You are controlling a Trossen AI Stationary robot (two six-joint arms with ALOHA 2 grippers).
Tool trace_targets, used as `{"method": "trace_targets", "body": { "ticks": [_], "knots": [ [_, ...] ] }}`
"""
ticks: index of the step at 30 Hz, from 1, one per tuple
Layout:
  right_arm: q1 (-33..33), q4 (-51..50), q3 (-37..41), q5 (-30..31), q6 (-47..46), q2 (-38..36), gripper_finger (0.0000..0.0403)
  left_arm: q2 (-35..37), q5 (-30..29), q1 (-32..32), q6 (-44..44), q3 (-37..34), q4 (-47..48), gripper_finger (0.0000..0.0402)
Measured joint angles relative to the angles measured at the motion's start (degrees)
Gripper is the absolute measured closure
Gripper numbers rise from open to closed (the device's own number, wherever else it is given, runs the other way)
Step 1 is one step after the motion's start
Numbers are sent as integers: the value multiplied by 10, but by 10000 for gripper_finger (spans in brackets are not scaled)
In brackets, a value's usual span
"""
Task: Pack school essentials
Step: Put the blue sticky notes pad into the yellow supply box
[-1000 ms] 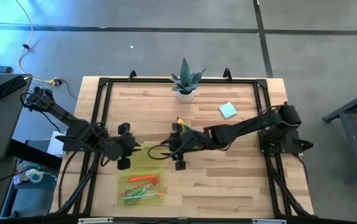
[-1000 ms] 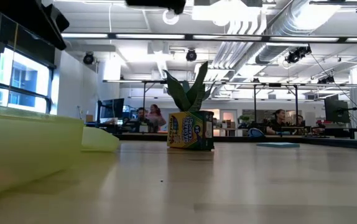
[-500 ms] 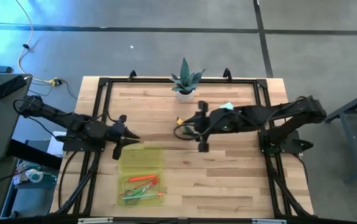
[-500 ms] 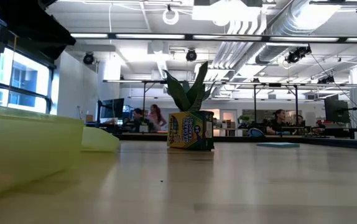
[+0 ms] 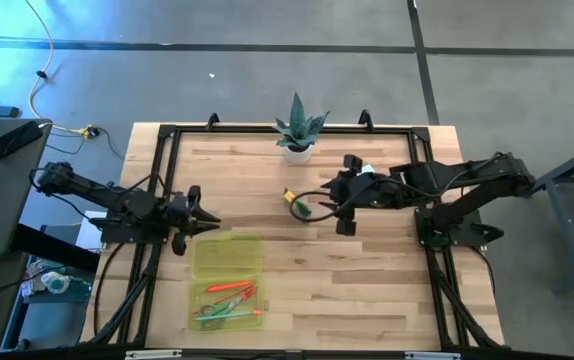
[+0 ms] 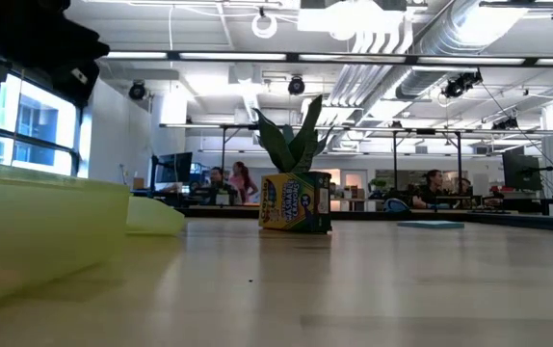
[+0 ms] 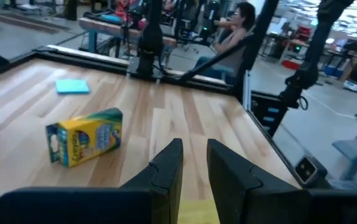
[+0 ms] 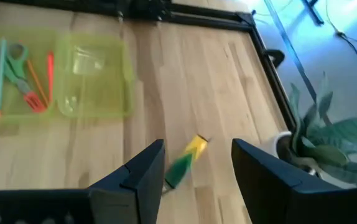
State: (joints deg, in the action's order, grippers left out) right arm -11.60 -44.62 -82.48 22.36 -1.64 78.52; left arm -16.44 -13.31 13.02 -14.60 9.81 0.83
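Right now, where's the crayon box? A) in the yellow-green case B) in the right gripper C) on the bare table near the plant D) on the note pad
C: the crayon box sits on the bare table just in front of the plant, clear of the case, and the open right gripper beside it holds nothing.

Pale wooden table (image 5: 367,280); translucent glossy plastic case (image 5: 228,280); printed cardboard crayon box (image 7: 85,136).

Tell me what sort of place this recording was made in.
Probably an open-plan robotics lab or workshop. The low view shows exposed ceiling ducts and long benches with seated people; the left wrist view shows a person at a workstation beyond the framed wooden table.
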Motion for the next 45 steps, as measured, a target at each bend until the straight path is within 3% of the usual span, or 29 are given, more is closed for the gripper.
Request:
{"method": "trace_targets", "body": {
  "ticks": [9, 22, 34, 45],
  "knots": [
    [0, -46, 0, 35, 3, -7, 226, 18, -2, 0, -17, -58, -51, 339],
    [13, -100, 4, 78, -28, -112, 226, 17, -4, 0, 9, -92, -76, 339],
    [61, -65, 190, 87, -129, -197, 226, 17, -23, 0, -37, -92, -71, 339],
    [121, 21, 308, 86, -252, -196, 226, 17, -23, 0, -37, -92, -71, 339]
  ]
}}
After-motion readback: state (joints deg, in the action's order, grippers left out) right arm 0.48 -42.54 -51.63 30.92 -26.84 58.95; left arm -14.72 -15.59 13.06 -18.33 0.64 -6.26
